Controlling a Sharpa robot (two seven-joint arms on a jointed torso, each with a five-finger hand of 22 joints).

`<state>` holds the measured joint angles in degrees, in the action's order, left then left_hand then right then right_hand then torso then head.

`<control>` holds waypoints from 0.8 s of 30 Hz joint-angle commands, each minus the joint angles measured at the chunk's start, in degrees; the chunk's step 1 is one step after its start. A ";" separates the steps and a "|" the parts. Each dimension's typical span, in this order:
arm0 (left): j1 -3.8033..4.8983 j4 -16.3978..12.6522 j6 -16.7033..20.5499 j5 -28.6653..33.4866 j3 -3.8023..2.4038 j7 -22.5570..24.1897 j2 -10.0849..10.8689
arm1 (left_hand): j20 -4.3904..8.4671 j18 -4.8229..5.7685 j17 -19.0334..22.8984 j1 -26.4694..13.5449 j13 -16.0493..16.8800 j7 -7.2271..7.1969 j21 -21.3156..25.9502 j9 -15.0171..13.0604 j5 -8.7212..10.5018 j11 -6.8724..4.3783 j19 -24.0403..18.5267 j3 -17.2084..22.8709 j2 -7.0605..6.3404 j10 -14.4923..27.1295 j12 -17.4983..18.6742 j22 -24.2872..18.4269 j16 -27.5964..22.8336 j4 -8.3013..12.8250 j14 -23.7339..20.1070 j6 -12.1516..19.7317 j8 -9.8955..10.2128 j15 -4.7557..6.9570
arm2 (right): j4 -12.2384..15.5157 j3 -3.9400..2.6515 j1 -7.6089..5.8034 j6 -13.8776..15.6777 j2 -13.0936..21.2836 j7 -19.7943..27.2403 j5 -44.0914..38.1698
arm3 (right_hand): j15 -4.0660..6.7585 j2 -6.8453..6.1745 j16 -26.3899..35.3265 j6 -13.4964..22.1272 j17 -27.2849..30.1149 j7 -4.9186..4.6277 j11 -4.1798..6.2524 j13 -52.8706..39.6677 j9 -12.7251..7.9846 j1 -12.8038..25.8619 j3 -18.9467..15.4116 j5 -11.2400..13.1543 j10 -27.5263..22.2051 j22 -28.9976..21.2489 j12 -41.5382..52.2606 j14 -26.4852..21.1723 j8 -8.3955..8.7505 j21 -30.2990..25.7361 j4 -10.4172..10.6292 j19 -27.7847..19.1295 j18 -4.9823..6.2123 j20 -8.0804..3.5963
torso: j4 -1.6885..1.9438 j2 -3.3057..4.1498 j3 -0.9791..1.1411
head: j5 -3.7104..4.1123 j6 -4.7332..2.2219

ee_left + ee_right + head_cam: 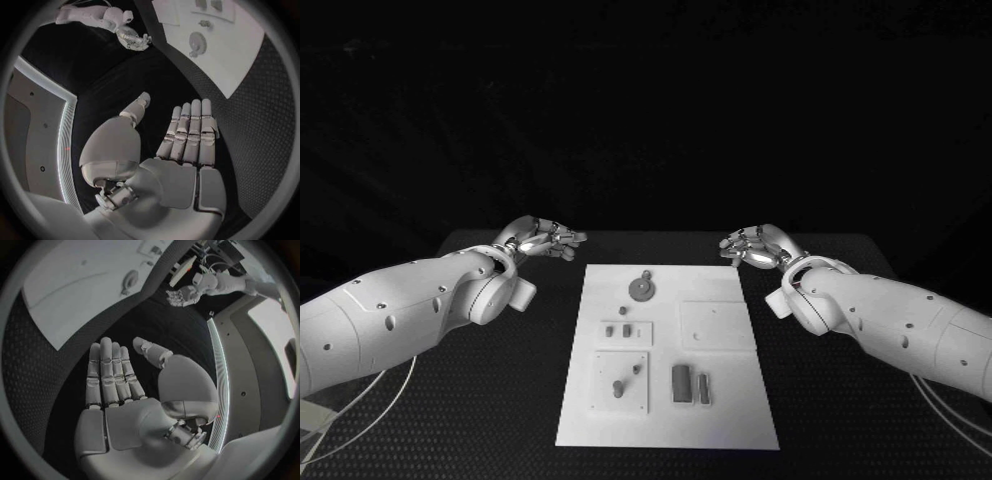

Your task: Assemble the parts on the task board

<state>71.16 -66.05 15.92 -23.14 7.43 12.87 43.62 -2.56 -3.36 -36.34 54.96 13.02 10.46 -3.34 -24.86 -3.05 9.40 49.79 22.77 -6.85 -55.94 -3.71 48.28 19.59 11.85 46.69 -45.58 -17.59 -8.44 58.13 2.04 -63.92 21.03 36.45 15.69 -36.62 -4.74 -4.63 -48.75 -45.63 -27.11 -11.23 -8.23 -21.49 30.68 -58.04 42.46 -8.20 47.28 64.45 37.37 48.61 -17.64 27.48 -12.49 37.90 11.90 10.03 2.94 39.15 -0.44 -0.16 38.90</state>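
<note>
The white task board (666,425) lies in the middle of the black table. On it are a round gear-like part (643,288) near the far end, two small parts (617,330), two short pegs (627,378) and two dark upright blocks (691,384). My left hand (542,238) hovers beyond the board's far left corner, holding nothing. My right hand (759,245) hovers off the far right corner, also holding nothing. In the wrist views each hand, left (181,145) and right (119,385), shows straight fingers and a bare palm. The board (240,55) (69,295) and gear (197,40) (129,279) lie beyond them.
A plain square plate (717,325) sits on the board's right half. The black dotted table top (473,400) extends on both sides of the board. White cables (358,420) loop near my left arm, and others (949,410) loop near my right arm.
</note>
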 commanded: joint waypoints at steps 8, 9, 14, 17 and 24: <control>1.67 1.31 0.31 6.93 -0.07 1.78 -2.14 | -1.89 1.89 3.49 -1.03 -3.78 -1.59 -0.28 0.54 0.12 -0.42 -6.98 1.28 -0.33 6.59 0.07 -4.91 -5.55 -0.07 -6.69 4.82 1.95 -1.61 | -9.33 -5.38 -0.10 -13.36 -5.40 2.79 17.89 | -6.28 4.71 20.43 4.37 7.16 -0.06 -2.13 13.24 -2.63 3.44 -7.45 0.10 0.98 -1.46 -16.15 -7.99 -0.01 -8.79 -1.67 -10.66 -3.77 1.89 | -0.67 -1.46 0.03 | 0.19 -6.99; 1.67 2.01 0.22 7.28 -0.08 1.73 -2.60 | -1.91 1.90 3.61 -1.09 -3.98 -1.61 -0.32 0.51 0.12 -0.49 -6.99 1.37 -0.38 6.84 0.07 -5.11 -5.62 -0.15 -6.71 5.06 2.00 -1.64 | -9.48 -5.53 -0.12 -13.44 -5.58 2.89 17.92 | -6.37 4.74 20.92 4.48 7.34 -0.06 -2.21 13.64 -2.78 3.48 -7.65 0.11 0.89 -1.45 -16.64 -8.26 -0.05 -9.06 -1.60 -10.84 -3.84 1.93 | -0.71 -1.52 0.07 | 0.21 -7.39; 1.67 4.40 -0.29 9.09 -0.09 1.58 -4.36 | -2.04 2.10 4.30 -1.32 -5.05 -1.79 -0.33 0.19 0.12 -0.79 -7.48 1.78 -0.61 7.84 0.00 -6.36 -6.12 -0.52 -7.14 5.94 1.93 -1.73 | -9.23 -5.61 -0.14 -14.52 -5.85 3.08 18.32 | -6.48 4.37 23.25 5.39 8.38 0.24 -2.16 14.41 -3.07 4.93 -8.77 0.22 -1.16 -1.77 -18.09 -11.99 0.36 -10.32 -1.17 -13.00 -4.72 2.41 | -0.74 -1.80 0.20 | 0.26 -8.05; 1.66 4.85 -0.77 9.13 -0.09 1.67 -4.86 | -2.15 2.24 4.53 -1.36 -5.41 -1.80 -0.30 0.05 0.13 -0.82 -7.84 1.88 -0.61 8.19 0.01 -6.81 -6.34 -0.61 -7.43 6.15 1.85 -1.84 | -8.03 -5.61 -0.14 -14.82 -5.24 3.22 18.32 | -6.40 4.58 23.89 5.72 8.78 0.32 -2.08 15.20 -3.44 5.16 -9.84 0.15 -0.96 -1.54 -18.88 -12.11 0.18 -11.04 -1.00 -13.90 -4.94 2.36 | -0.84 -1.86 0.40 | -0.11 -7.85; 1.59 5.23 -0.04 7.86 -0.03 0.81 -5.00 | 2.56 3.36 36.34 -54.96 -13.02 -10.46 3.34 24.86 3.05 -9.40 -49.79 -22.77 6.85 55.94 3.71 -48.28 -19.59 -11.85 -46.69 45.58 17.59 8.44 | -7.28 -5.59 -0.15 -12.92 -4.59 2.24 17.39 | 4.74 4.63 48.75 45.63 27.11 11.23 8.23 21.49 -30.68 58.04 -42.46 8.20 -47.28 -20.32 -37.37 -48.61 17.64 -27.48 12.49 -37.90 -11.90 -10.03 | -0.81 -1.80 0.54 | -0.15 -7.75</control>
<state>72.75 -60.74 15.85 -15.22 7.40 13.68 38.57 -4.51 -1.85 -30.10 51.39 7.04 8.22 -3.35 -23.79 -2.96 8.16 39.81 23.46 -6.93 -45.45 -3.68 39.05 12.59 10.62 37.30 -37.61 -15.06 -9.85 50.87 -3.55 -64.07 8.04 31.92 17.95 -19.19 -10.66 0.09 -23.59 -38.19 -17.36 -10.41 -9.90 -5.51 25.74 -50.78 30.71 -7.76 44.46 62.39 17.28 35.12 -16.76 15.52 -12.38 22.97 7.34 11.90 2.11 37.35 0.15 -0.33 31.23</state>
